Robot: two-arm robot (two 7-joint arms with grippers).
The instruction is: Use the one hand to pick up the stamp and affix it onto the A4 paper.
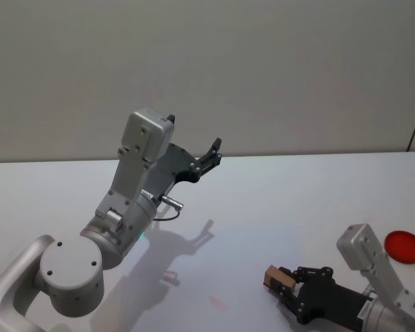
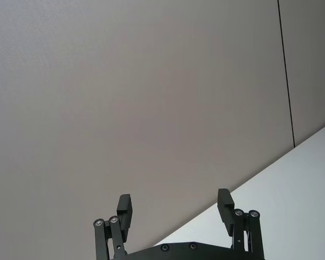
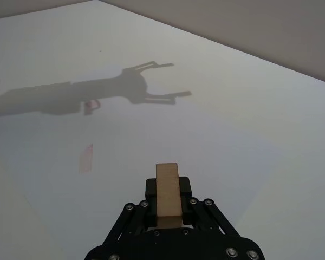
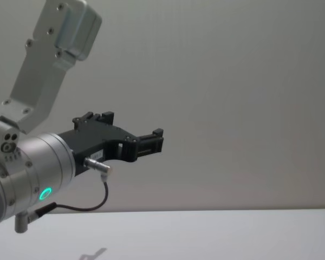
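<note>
Right wrist view looks along the right gripper (image 3: 168, 188), its jaws closed narrowly on the stamp (image 3: 167, 179). The stamp is a pale wooden block with square edges, presumably gripped by its sides so one face is free to press down. It hangs low over the A4 paper (image 3: 216, 141), a smooth white sheet bearing faint red marks (image 3: 85, 158). A round red ink pad (image 1: 404, 247) lies near this arm on the white table (image 1: 283, 194). The left gripper (image 1: 209, 158) is raised with its fingers spread wide, likely so it does not crowd the working arm.
</note>
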